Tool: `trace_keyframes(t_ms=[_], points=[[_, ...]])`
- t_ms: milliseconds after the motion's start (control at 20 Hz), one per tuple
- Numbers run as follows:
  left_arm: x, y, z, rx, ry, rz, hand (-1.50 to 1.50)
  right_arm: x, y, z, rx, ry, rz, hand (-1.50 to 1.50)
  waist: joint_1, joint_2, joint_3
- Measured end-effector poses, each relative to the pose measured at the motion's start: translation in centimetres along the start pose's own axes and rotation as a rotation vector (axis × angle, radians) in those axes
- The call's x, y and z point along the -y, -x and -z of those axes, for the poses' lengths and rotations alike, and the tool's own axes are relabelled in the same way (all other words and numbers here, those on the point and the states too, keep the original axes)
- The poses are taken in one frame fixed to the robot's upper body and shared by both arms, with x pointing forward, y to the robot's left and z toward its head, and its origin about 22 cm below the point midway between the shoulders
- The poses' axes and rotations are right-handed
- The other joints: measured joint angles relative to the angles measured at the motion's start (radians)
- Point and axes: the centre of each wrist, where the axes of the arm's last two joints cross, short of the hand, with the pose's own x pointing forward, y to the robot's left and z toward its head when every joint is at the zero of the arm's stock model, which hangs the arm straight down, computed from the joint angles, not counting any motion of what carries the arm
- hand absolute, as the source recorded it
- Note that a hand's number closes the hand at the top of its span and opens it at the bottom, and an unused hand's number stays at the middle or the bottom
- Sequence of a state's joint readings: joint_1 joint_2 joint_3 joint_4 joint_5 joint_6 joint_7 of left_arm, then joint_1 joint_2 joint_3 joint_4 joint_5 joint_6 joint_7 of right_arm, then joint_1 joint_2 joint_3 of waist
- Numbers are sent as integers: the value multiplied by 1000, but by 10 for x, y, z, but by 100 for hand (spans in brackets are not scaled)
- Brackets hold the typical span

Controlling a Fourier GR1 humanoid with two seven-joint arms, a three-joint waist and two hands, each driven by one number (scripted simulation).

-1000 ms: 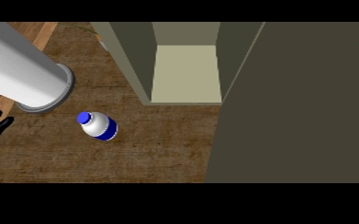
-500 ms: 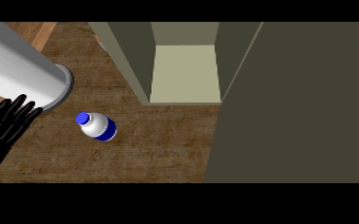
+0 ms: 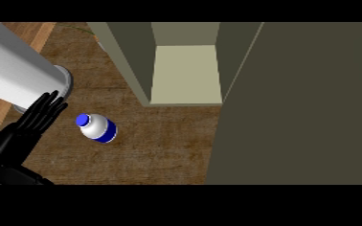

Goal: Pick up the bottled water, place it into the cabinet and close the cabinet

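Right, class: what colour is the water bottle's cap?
Blue; the cap tops the white water bottle, seen in the head view.

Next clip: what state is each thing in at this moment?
Bottle: upright on the counter, capped, not held.
Cabinet: open, bottle not inside.
Door: swung open, at the right.
Left hand: open, fingers straight, left of the bottle, not touching it.
Right hand: not in view.

White bottle (image 3: 99,129) with blue cap and blue band; brown wood-grain counter (image 3: 155,148); olive-grey cabinet (image 3: 130,57), pale cream inside; black left hand (image 3: 32,123).
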State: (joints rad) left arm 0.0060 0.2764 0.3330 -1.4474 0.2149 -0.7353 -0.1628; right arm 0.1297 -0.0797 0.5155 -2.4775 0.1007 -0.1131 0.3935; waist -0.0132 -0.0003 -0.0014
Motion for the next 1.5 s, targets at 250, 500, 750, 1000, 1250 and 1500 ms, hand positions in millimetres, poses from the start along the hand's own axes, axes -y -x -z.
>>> trace_keyframes(t_ms=[250, 500, 750, 1000, 1250, 1500], points=[[-4, 31, 7, -49, -4, -10, -150, 1, -3, 2, -8, -3, -10, -150, -1, 0, 0], [-6, 61, 13, -96, -12, -10, -150, 1, -3, 2, -7, -4, -12, -150, -3, 1, 0], [-6, 84, 22, -115, -34, -6, -150, -3, -3, 2, -2, -6, 2, -150, -7, 1, -1], [-5, 107, 18, -130, -72, -10, -150, -3, -2, 1, 4, -6, -8, -150, -12, 3, -1], [-6, 118, 24, -126, -98, -4, -150, -5, -1, -1, 0, -13, -4, -150, -17, 4, -2], [2, 128, 32, -107, -116, -8, -150, -5, 0, -3, 0, -9, -9, -150, -21, 5, -3]])
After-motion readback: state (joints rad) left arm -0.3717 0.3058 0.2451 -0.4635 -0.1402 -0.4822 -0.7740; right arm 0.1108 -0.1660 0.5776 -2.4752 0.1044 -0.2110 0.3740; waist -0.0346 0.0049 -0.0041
